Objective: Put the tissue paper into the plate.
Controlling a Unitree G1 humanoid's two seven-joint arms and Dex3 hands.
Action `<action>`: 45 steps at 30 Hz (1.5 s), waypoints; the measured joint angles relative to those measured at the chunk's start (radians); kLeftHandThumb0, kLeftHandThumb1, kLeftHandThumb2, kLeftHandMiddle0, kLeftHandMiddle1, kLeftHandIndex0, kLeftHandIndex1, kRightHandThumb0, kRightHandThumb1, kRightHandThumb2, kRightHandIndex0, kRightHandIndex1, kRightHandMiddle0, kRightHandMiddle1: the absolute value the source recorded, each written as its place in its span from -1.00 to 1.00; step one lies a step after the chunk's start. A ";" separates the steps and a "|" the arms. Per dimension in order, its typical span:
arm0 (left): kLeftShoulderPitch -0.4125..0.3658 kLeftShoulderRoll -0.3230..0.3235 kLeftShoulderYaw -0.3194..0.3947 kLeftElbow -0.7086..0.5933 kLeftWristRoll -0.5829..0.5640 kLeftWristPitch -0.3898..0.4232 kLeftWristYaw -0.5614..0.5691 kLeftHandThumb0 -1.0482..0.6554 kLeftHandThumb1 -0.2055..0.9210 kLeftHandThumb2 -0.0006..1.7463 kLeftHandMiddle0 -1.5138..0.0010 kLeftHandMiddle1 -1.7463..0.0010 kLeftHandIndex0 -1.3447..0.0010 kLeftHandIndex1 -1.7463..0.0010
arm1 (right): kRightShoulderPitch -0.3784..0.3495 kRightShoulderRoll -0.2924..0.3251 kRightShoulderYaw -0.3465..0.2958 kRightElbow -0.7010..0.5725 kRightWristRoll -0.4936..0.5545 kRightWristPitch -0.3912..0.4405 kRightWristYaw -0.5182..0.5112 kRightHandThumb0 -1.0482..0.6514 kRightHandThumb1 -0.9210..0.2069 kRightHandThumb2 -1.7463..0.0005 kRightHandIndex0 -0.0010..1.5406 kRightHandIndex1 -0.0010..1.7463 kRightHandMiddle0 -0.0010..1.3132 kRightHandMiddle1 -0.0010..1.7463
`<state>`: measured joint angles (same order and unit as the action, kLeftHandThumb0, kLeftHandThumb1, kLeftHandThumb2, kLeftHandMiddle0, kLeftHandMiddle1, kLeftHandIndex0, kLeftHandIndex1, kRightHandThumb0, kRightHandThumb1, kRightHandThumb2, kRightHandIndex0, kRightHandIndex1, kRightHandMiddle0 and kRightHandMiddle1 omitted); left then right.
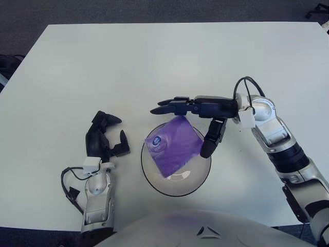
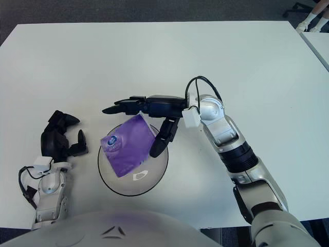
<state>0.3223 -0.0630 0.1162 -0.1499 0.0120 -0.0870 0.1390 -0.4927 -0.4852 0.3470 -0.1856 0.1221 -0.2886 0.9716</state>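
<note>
A purple tissue pack point(image 1: 174, 146) lies flat inside the round clear plate point(image 1: 152, 182) with a dark rim, near the table's front edge. My right hand point(image 1: 193, 121) hovers just above the plate's far right rim, fingers spread wide, thumb pointing down beside the pack, holding nothing. To the left of the plate shows my left hand point(image 1: 105, 137), its dark fingers loosely curled around nothing.
The white table point(image 1: 154, 67) stretches far behind the plate. Dark floor lies beyond its far edge. A black cable loops at my right wrist point(image 1: 247, 90).
</note>
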 measured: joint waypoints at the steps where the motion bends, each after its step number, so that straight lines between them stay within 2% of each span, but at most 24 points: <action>1: 0.000 0.000 0.000 -0.001 0.000 0.002 0.000 0.22 -0.50 0.84 -0.05 -1.00 0.15 -0.98 | -0.003 0.000 -0.001 0.000 0.007 0.004 0.006 -0.75 -0.30 0.37 -1.00 -1.00 -1.00 -1.00; 3: 0.000 0.000 0.000 -0.003 0.000 0.005 0.000 0.22 -0.50 0.84 -0.05 -1.00 0.16 -0.99 | -0.007 0.000 -0.004 -0.001 0.013 0.006 0.014 -0.73 -0.21 0.29 -1.00 -1.00 -1.00 -1.00; 7: 0.000 -0.001 0.000 -0.004 0.000 0.006 0.000 0.22 -0.49 0.84 -0.04 -1.00 0.17 -1.00 | -0.011 -0.001 -0.007 -0.003 0.018 0.011 0.030 -0.73 -0.17 0.24 -1.00 -1.00 -1.00 -1.00; 15: 0.000 -0.003 0.001 -0.004 0.000 0.008 0.000 0.22 -0.44 0.80 -0.01 -1.00 0.21 -1.00 | -0.014 -0.006 -0.012 -0.003 0.024 0.029 0.056 -0.77 -0.26 0.25 -1.00 -1.00 -1.00 -1.00; 22: -0.001 -0.003 0.002 -0.004 0.001 0.008 0.000 0.22 -0.48 0.83 -0.04 -1.00 0.18 -1.00 | -0.024 -0.006 -0.027 -0.003 0.037 0.043 0.069 -0.66 -0.19 0.21 -1.00 -1.00 -1.00 -1.00; 27: -0.001 -0.002 0.002 -0.003 0.001 0.008 0.000 0.22 -0.50 0.84 -0.05 -1.00 0.16 -0.99 | -0.025 0.001 -0.056 -0.004 0.061 0.041 0.057 -0.65 -0.25 0.18 -1.00 -1.00 -1.00 -1.00; 32: -0.005 0.001 0.004 0.001 -0.005 0.007 -0.001 0.22 -0.54 0.85 -0.07 -1.00 0.12 -0.95 | -0.010 0.026 -0.086 -0.004 0.067 0.024 0.016 -0.70 -0.56 0.30 -1.00 -1.00 -1.00 -1.00; 34: -0.006 0.002 0.005 0.003 -0.008 0.005 -0.002 0.22 -0.56 0.86 -0.08 -1.00 0.09 -0.93 | 0.009 0.053 -0.103 0.004 0.066 0.002 -0.025 -0.71 -0.82 0.19 -1.00 -1.00 -1.00 -1.00; 37: -0.007 0.005 0.006 0.006 -0.011 0.000 -0.007 0.22 -0.57 0.87 -0.10 -1.00 0.08 -0.92 | 0.030 0.095 -0.143 0.050 0.053 -0.043 -0.106 -0.71 -0.94 0.05 -0.95 -0.98 -1.00 -1.00; 38: -0.007 0.006 0.006 0.006 -0.011 -0.002 -0.009 0.22 -0.57 0.87 -0.10 -1.00 0.08 -0.92 | 0.034 0.101 -0.157 0.067 0.048 -0.053 -0.131 -0.70 -0.95 0.03 -0.92 -0.92 -1.00 -0.89; 39: -0.007 0.006 0.005 0.007 -0.012 -0.004 -0.011 0.22 -0.58 0.87 -0.10 -1.00 0.08 -0.92 | 0.038 0.106 -0.173 0.082 0.027 -0.069 -0.159 -0.66 -0.97 -0.02 -0.90 -0.68 -1.00 -0.60; 40: -0.007 0.007 0.005 0.008 -0.012 -0.005 -0.013 0.22 -0.58 0.87 -0.10 -1.00 0.08 -0.92 | 0.043 0.108 -0.188 0.090 0.004 -0.086 -0.189 -0.64 -0.98 -0.05 -0.92 -0.47 -1.00 -0.41; 43: -0.007 0.009 0.005 0.009 -0.015 -0.009 -0.018 0.22 -0.59 0.88 -0.11 -1.00 0.07 -0.92 | 0.069 0.109 -0.243 0.097 -0.070 -0.130 -0.291 -0.55 -0.99 -0.12 -0.95 -0.13 -1.00 0.00; 45: -0.007 0.010 0.006 0.009 -0.019 -0.010 -0.019 0.22 -0.59 0.88 -0.10 -1.00 0.07 -0.92 | 0.098 0.123 -0.272 0.095 -0.095 -0.147 -0.362 -0.51 -1.00 -0.16 -0.95 -0.02 -1.00 0.18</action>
<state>0.3153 -0.0530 0.1223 -0.1405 -0.0069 -0.0972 0.1197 -0.3947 -0.3621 0.0747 -0.0910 0.0267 -0.4358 0.6093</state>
